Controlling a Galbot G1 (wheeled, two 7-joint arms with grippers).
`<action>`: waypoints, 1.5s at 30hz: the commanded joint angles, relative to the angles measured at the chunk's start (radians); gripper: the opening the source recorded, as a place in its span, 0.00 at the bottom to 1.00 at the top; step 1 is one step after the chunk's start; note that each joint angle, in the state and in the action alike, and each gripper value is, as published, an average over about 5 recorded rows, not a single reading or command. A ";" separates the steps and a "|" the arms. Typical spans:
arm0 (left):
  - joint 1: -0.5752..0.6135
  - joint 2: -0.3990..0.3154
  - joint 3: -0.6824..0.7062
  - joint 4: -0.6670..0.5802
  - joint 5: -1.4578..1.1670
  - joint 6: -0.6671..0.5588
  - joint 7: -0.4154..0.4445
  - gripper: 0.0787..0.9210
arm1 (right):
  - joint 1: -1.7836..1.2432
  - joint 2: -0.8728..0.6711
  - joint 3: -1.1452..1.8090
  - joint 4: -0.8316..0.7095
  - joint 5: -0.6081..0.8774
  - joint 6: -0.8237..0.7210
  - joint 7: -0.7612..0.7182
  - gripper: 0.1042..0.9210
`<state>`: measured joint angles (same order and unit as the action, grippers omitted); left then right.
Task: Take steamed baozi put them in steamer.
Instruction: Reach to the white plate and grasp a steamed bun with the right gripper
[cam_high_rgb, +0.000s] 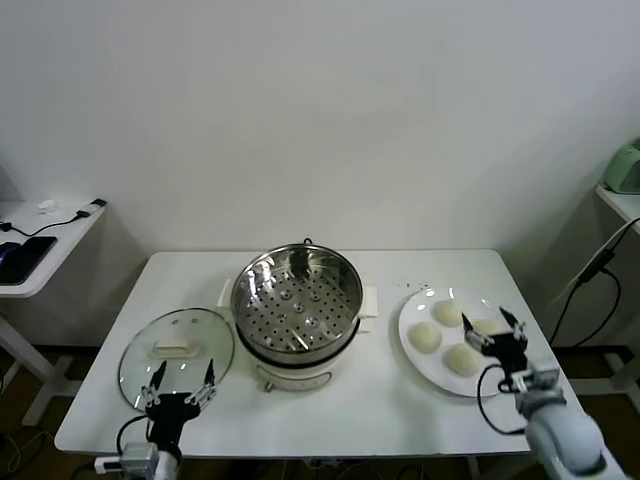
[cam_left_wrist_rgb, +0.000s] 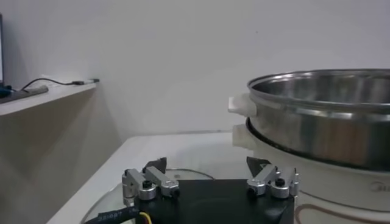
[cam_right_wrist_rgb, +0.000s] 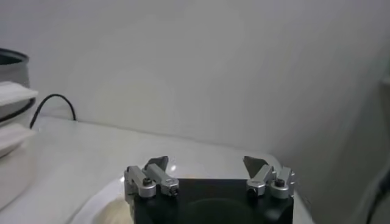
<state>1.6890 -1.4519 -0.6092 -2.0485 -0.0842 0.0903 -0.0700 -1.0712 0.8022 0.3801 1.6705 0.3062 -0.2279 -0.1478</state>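
**Open lanes and blockers on the table**

The steamer stands in the centre of the frame, mouth uncovered, so entry from above is free. Bare table runs behind it along the top edge, and a narrow strip separates it from the plate at right, where the baozi lie close together. The right gripper, fingers spread, sits over the plate's right side. At lower left the glass lid fills the corner, with the spread left gripper at its near edge.
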 joint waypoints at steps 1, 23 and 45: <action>-0.003 0.006 0.000 0.012 -0.004 -0.021 -0.001 0.88 | 0.576 -0.399 -0.465 -0.189 -0.170 -0.025 -0.543 0.88; -0.003 0.008 0.012 0.033 0.007 -0.053 0.007 0.88 | 1.531 -0.028 -1.723 -0.765 -0.121 0.183 -0.998 0.88; -0.021 0.014 0.011 0.068 0.020 -0.042 0.003 0.88 | 1.223 0.197 -1.442 -1.045 -0.205 0.129 -0.920 0.88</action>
<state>1.6679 -1.4376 -0.5982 -1.9816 -0.0649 0.0481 -0.0666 0.1927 0.9304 -1.0947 0.7358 0.1286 -0.0908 -1.0683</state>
